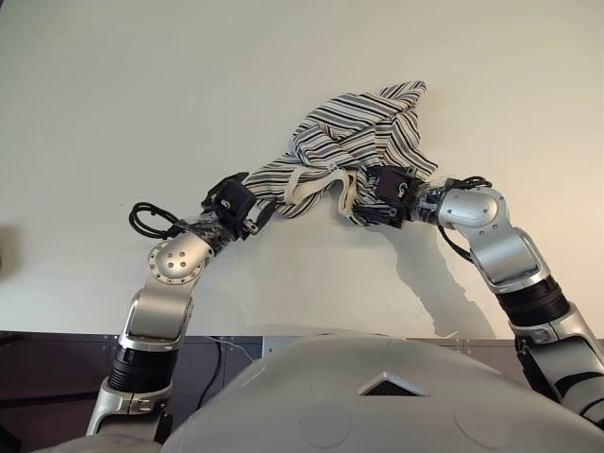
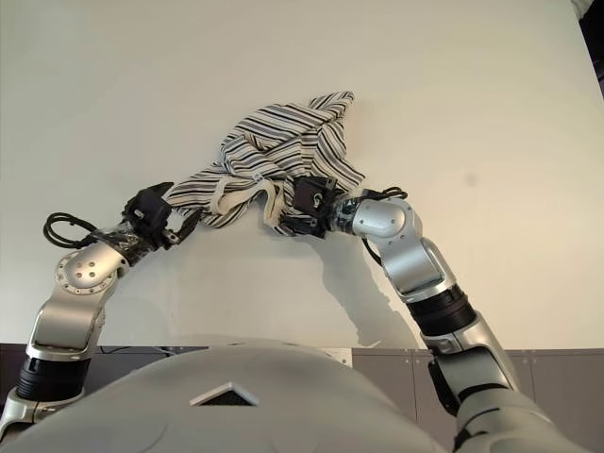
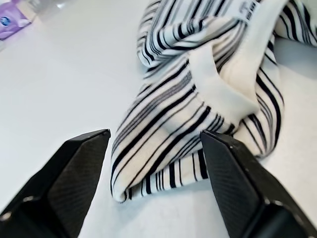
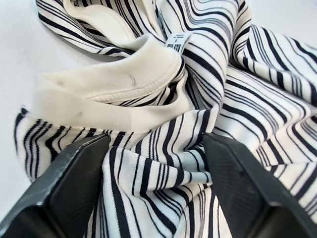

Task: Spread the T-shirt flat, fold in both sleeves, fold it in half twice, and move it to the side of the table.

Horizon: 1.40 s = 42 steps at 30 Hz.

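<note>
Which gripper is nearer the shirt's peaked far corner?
Right. The right gripper is on the T-shirt just below the corner; the left gripper farther, at its left end.

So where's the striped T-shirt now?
In the eye views, the black-and-white striped T-shirt lies crumpled mid-table, between the left gripper and right gripper, both open.

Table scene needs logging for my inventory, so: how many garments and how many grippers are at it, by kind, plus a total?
Crumpled black-and-white striped fabric T-shirt: 1
Black two-finger grippers, the left gripper and the right gripper, both open: 2
Total: 3
</note>
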Tool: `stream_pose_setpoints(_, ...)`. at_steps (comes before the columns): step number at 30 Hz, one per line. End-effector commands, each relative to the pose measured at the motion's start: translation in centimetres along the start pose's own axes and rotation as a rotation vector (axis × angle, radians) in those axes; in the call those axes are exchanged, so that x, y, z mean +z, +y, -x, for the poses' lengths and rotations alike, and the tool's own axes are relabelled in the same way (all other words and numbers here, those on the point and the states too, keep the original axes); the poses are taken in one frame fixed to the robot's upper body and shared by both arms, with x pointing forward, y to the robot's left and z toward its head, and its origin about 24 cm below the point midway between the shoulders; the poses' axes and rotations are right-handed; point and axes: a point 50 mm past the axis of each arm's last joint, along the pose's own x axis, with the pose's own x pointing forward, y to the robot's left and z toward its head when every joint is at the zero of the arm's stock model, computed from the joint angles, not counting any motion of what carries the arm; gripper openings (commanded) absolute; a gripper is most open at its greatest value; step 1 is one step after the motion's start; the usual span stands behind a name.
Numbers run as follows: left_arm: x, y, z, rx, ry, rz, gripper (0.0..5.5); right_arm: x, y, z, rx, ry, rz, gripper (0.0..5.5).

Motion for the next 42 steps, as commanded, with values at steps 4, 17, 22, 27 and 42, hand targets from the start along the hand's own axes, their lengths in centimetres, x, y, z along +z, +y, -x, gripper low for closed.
stream_pose_setpoints(4,-1.7,1.6,0.4,-0.029,0.082,-0.096,3.37,-1.3,0.2,-0.2,-0.016,0.068,-0.024,3.40)
stream_pose_setpoints(17,-5.1,9.0,-3.0,0.196,0.348,-0.309,3.37,-6.7,2.7,7.5,0.245,0.266,-0.016,3.40)
stream_pose_setpoints(22,-3.8,8.5,-4.7,0.309,0.181,-0.205,3.37,-7.9,1.6,9.8,0.298,0.291,0.002,3.40)
stream_pose_setpoints(27,1.7,10.7,-1.5,0.581,-0.153,-0.296,3.37,-8.2,-0.6,8.6,0.165,0.267,0.013,3.40)
stream_pose_setpoints(42,0.1,3.9,4.1,-0.098,-0.060,-0.285,3.37,-2.2,-6.0,11.6,-0.334,-0.111,-0.092,3.40)
